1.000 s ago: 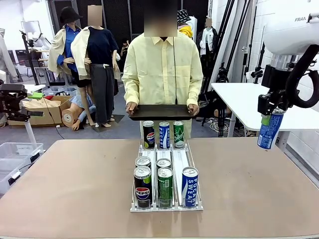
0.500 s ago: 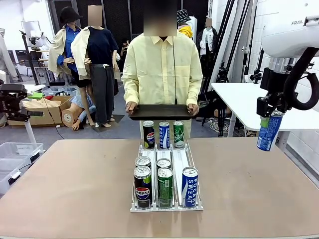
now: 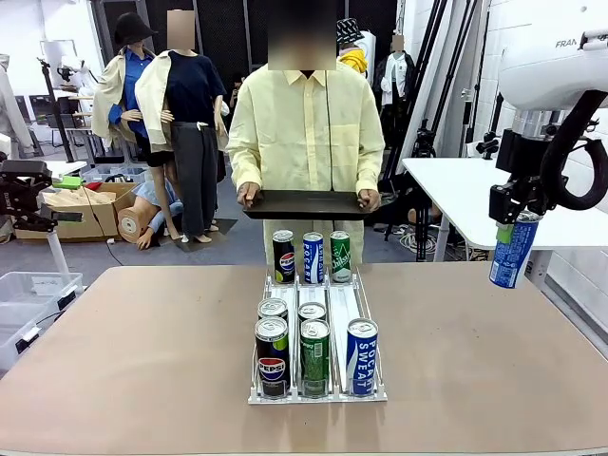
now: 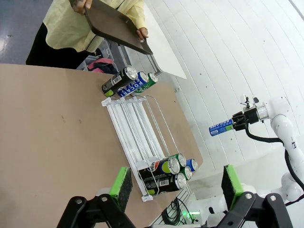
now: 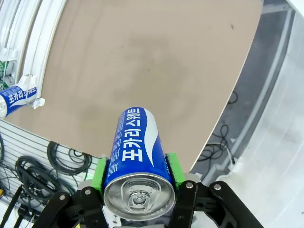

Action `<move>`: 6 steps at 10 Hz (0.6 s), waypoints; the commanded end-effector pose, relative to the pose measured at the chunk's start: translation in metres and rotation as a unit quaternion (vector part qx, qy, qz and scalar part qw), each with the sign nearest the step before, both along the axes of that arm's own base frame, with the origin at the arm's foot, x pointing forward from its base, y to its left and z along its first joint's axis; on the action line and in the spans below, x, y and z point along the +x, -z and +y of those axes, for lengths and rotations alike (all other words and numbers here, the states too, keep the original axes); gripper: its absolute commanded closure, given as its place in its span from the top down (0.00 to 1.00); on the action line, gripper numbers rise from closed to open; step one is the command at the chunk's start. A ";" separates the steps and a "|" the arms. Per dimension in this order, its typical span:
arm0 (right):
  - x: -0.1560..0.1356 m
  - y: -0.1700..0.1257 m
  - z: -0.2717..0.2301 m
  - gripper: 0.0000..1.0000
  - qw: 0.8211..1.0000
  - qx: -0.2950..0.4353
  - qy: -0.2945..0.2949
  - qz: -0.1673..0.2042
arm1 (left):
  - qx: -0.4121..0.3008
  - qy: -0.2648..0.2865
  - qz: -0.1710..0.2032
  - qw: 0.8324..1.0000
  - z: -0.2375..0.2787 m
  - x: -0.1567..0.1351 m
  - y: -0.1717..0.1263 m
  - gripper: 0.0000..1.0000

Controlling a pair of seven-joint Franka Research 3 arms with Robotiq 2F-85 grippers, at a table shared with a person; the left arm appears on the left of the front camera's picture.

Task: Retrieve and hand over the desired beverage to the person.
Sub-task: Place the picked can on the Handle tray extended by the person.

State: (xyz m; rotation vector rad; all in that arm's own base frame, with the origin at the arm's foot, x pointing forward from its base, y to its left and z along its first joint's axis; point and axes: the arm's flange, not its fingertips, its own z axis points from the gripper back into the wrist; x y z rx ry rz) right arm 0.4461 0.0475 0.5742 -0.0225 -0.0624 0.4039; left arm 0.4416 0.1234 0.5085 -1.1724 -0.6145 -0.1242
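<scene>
Grip first: our right gripper (image 3: 514,226) is clamped on a blue can (image 3: 514,255), its green pads (image 5: 100,172) pressed to either side near the top end. The can hangs under the fingers, close to upright, in the air over the right-hand side of the brown table (image 3: 133,351) and clear of its surface. From the right wrist we look down on the can's silver top and pull tab, with white Korean lettering running along the blue side. Our left gripper (image 4: 176,186) hangs above the table with its jaws spread wide and nothing between them. At the middle of the table we see a white wire rack (image 3: 344,306) of three lanes. At its near end stand a black Pepsi can (image 3: 272,357), a green can (image 3: 314,355) and a blue Pocari Sweat can (image 3: 362,355). A pair of cans (image 3: 273,310) stands just behind the first two, and a row of three cans (image 3: 313,256) stands at the far end. Behind the rack, at the table's far side, the person (image 3: 306,128) in a pale-yellow shirt holds a dark tray (image 3: 304,203) level at the waist by both ends, well apart from the blue can
</scene>
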 end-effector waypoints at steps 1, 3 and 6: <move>0.000 -0.003 0.001 0.09 1.000 0.000 0.009 -0.005 | -0.002 -0.001 -0.002 1.000 0.000 0.000 -0.001 1.00; 0.000 -0.003 0.001 0.09 1.000 0.000 0.009 -0.005 | -0.002 -0.001 -0.002 1.000 0.000 0.000 -0.001 1.00; 0.000 -0.003 0.001 0.09 1.000 0.000 0.009 -0.005 | -0.002 -0.001 -0.002 1.000 0.000 0.000 -0.001 1.00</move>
